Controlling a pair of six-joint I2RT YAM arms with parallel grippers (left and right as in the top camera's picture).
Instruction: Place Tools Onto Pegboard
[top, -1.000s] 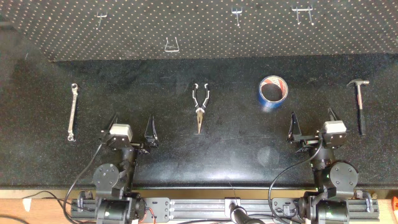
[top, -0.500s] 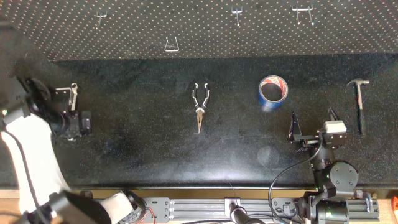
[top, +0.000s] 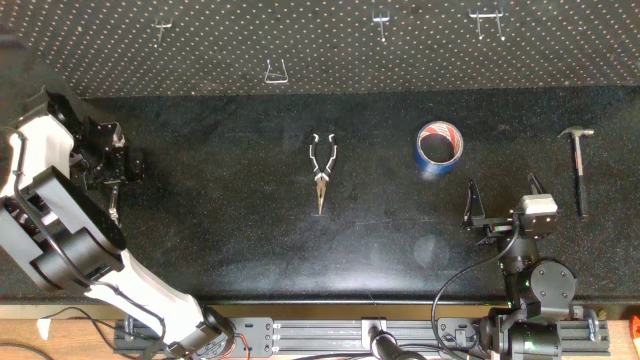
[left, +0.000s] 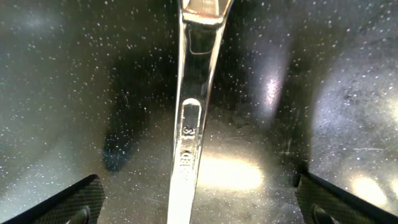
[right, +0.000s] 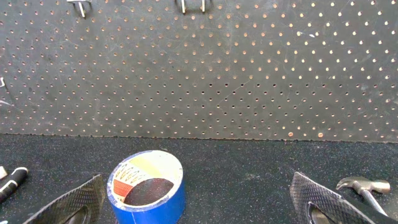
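Wrench (left: 194, 124) lies flat on the table (top: 250, 220), well apart from the pegboard (top: 300, 40), straddled by my wide-open, empty left gripper (left: 199, 208), and I fear its thin, slick shank skidding or pivoting if the fingers close off-centre.

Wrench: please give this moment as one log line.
left hand open over wrench; right hand open near its base; wrench on table
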